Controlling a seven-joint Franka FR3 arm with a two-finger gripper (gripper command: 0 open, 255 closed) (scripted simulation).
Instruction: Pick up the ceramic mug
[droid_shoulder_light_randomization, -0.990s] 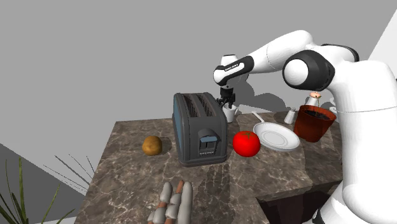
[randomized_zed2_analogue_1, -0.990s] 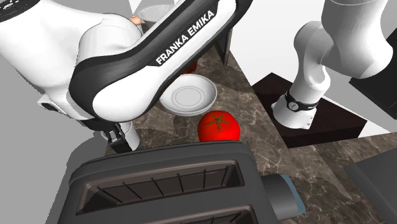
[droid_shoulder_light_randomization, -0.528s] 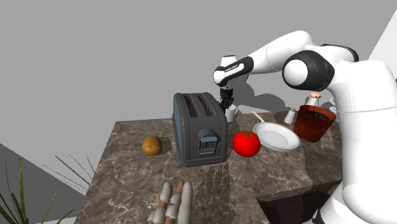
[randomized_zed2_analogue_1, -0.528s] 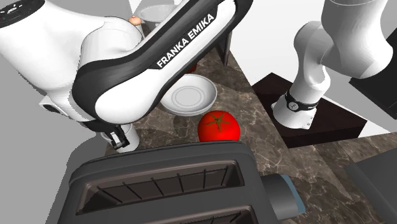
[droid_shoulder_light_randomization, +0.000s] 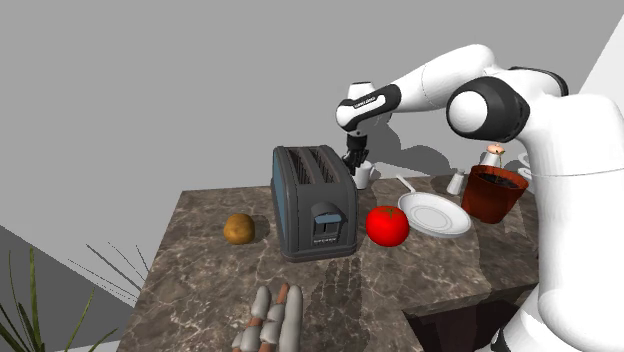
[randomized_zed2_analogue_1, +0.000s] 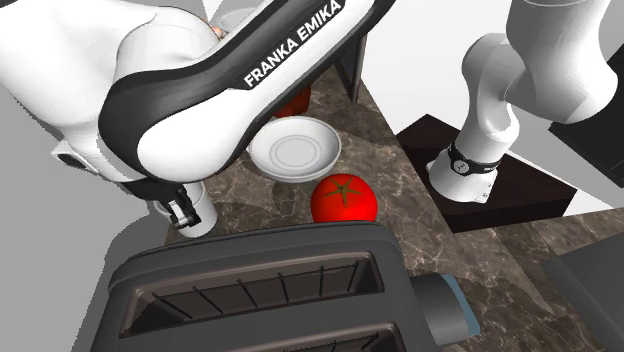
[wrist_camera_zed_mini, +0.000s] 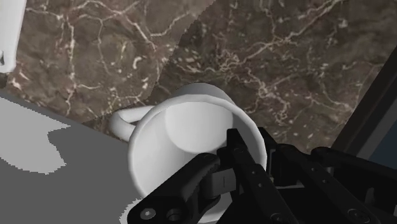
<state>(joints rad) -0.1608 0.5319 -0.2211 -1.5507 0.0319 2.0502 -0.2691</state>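
Potato (droid_shoulder_light_randomization: 238, 228) lies farthest from my hand (droid_shoulder_light_randomization: 354, 162) toward the shoulder view's left, well apart from it on the dark marbled table (droid_shoulder_light_randomization: 200, 270). Next come the sausages (droid_shoulder_light_randomization: 274, 315), in a bundle near the table's front edge, also far from my hand. The toaster (droid_shoulder_light_randomization: 313, 203) stands just beside my hand on that same side, its two slots facing up. In the second exterior view, it sits in front of my hand (randomized_zed2_analogue_1: 183, 210).

My hand hangs behind the toaster's far corner, clamped on the white mug (droid_shoulder_light_randomization: 363, 176). In the wrist view my fingers (wrist_camera_zed_mini: 251, 178) pinch the mug's wall (wrist_camera_zed_mini: 191, 127), one inside the rim and one outside. The handle sticks out on the side away from them. The mug hangs directly under my hand, over the table's edge (wrist_camera_zed_mini: 286, 57), with plain grey beyond it. I cannot tell whether its base is clear of the table.

Toward the shoulder view's right of my hand sits the red tomato (droid_shoulder_light_randomization: 387, 225), near but not touching the toaster. The white plate (droid_shoulder_light_randomization: 434, 214) lies just past the tomato, farther from my hand. Farthest out on that side stands a brown pot (droid_shoulder_light_randomization: 490, 195), close against the plate's far rim.
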